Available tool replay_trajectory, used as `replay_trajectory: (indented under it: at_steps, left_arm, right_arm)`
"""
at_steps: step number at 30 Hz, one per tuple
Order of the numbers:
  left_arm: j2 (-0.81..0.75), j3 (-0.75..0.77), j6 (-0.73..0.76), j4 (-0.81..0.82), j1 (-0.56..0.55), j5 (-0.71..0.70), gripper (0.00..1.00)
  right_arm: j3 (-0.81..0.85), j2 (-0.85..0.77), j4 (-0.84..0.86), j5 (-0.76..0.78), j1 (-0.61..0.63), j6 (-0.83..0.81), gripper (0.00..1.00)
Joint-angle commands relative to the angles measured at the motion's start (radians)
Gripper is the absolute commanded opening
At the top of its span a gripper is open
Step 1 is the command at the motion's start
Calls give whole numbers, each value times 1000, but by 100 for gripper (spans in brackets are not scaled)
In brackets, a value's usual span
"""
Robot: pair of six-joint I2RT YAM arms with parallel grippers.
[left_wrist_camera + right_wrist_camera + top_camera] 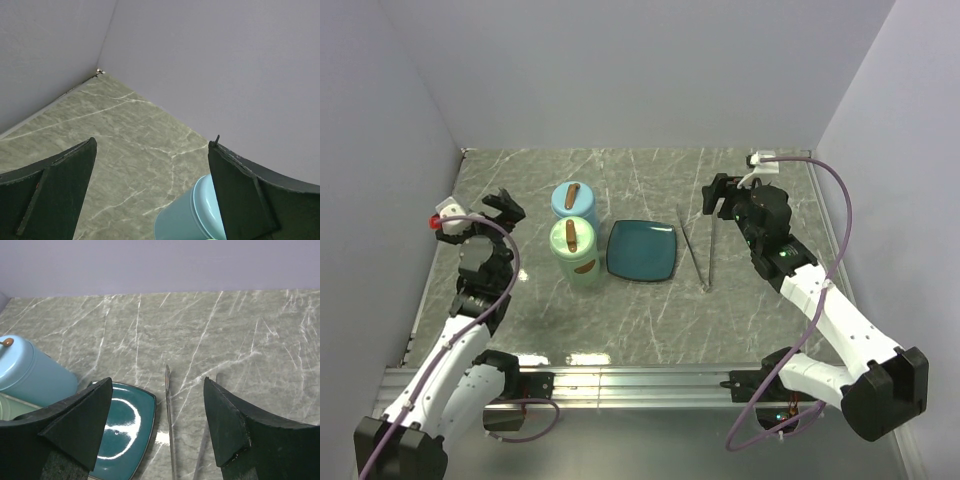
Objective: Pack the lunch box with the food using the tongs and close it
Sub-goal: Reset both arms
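Lavender walls (640, 70) close in a green marbled table (620, 320) on three sides. One pair of tongs (695, 255) lies flat on it, right of centre in the top view, just right of the single teal plate (642, 250) and not touching it. The tongs' long axis runs up and down the frame. The joined end points toward the bottom edge, and the two thin arms spread in a narrow V toward the back wall. In the right wrist view one tong arm (170, 420) lies in the gap between the fingers, its tip pointing up the frame, with the plate (125, 430) at lower left. Two lidded cans stand left of the plate: a blue can (574, 200) behind and a green can (575, 255) in front, close together. The right gripper (720, 195) hangs near the tongs' spread tips, fingers apart and holding nothing. The left gripper (485, 215) sits at the left of the frame, well apart from the cans, fingers spread wide and holding nothing.
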Motion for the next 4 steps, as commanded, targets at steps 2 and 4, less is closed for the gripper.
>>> replay_trajectory:
  at_steps: [2, 4]
  left_arm:
    - [15, 28, -6, 8, 4, -16, 99]
    - [17, 31, -12, 4, 2, -22, 99]
  right_arm:
    - [5, -3, 35, 9, -3, -2, 80]
    - [3, -1, 35, 11, -3, -3, 80]
